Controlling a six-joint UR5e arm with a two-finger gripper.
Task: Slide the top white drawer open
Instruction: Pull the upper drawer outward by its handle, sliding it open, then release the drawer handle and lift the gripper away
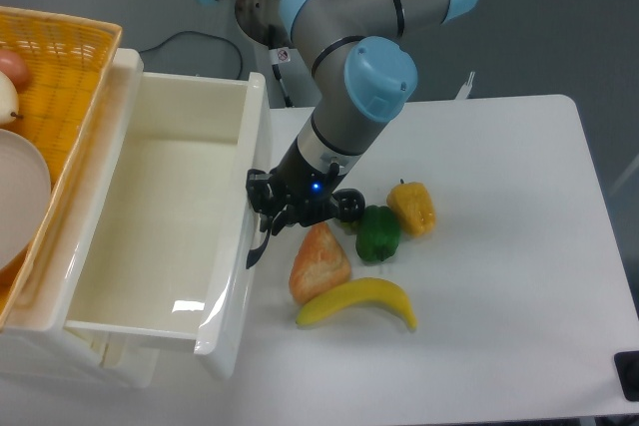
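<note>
Camera view: top white drawer (150,216) stands pulled out, glossy and bare inside; gripper's black fingers are at its right rim.

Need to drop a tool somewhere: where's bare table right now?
Bare: the right side of the table, right of the yellow pepper, and the front strip below the banana. Crowded: between the drawer and green pepper, where the gripper works.

On the table (519,246), left of centre: a banana (359,301) nearest the front edge; an orange wedge (319,261) just behind it; a green pepper (378,233) touching a yellow pepper (412,208); a basket (60,77) at far left.
</note>
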